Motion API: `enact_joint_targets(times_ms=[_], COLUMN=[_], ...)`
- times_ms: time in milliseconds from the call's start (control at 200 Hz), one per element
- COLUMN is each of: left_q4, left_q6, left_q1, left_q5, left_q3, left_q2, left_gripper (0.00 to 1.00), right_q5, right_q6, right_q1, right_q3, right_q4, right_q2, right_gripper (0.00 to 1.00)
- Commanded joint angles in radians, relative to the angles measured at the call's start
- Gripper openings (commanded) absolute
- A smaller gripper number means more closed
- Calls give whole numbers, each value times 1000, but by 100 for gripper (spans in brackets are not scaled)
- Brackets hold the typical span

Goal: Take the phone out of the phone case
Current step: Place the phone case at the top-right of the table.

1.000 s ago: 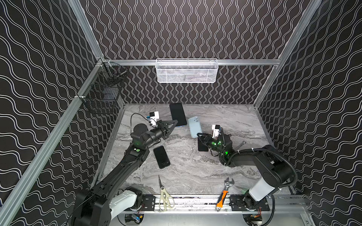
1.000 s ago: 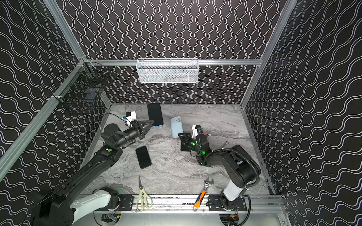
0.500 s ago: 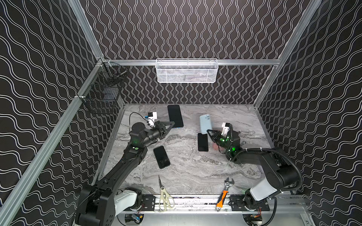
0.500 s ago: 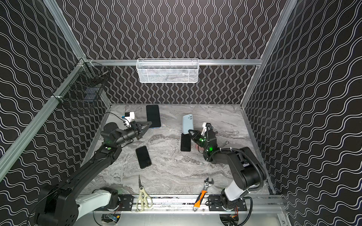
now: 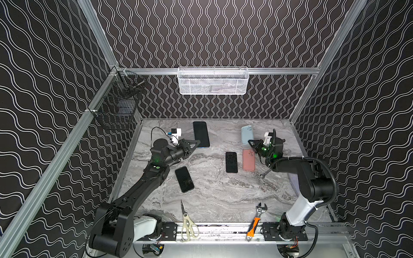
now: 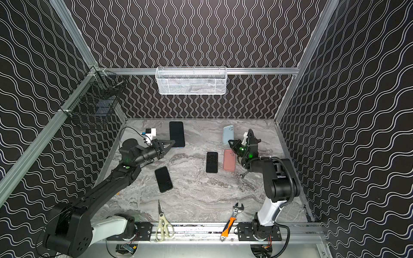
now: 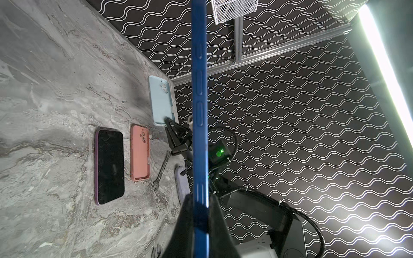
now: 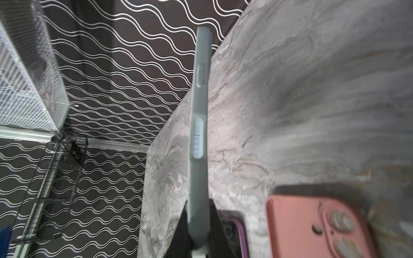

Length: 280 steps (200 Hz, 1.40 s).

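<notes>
A phone [image 5: 201, 133] with a black screen and a blue rim is at the back left of the marble table. My left gripper [image 5: 197, 142] is shut on its near end. In the left wrist view only the phone's blue edge [image 7: 199, 89] shows, pinched between the fingers of the left gripper [image 7: 201, 201]. A light blue phone case [image 5: 246, 134] sits well apart from it at the back right, and my right gripper [image 5: 250, 142] is shut on its near end. The right wrist view shows the case edge [image 8: 200, 134] clamped in the right gripper [image 8: 198, 206].
A pink case [image 5: 248, 160] and a purple-rimmed phone [image 5: 231, 162] lie side by side by the right arm, with a small spanner [image 5: 265, 173] beside them. A black phone [image 5: 184, 179] lies left of centre. Scissors [image 5: 188, 223] and an orange-handled wrench [image 5: 256, 220] lie at the front edge. Wire baskets [image 5: 213, 81] hang on the walls.
My right gripper has carried the light blue case right and toward the back, away from the phone, uncovering the pink case. The left gripper has lowered the phone slightly.
</notes>
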Motion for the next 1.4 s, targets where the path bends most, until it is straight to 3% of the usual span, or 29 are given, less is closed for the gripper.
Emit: enact_joint_targets(times_ms=[0,521,1126,1397], left_q4=[64,64,59,58], left_q6=[40,78,99,129], left_q1=[4,4,6,-34], left_q5=[2,5,-9,-67], left_q3=[22,78,97,165], left_q2=[16,109,138,219], left_gripper=[0,0,0,0], right_q5=[-23,15,182,284], right_q6=[-33,-18,-119,-206], right_q1=[-7,-25,-25,-24], right_q3=[60,117,142,86], right_q4=[-70,-84,-330,-395], right_q2=[47,186,106,-19], right_gripper=[9,16,66,79])
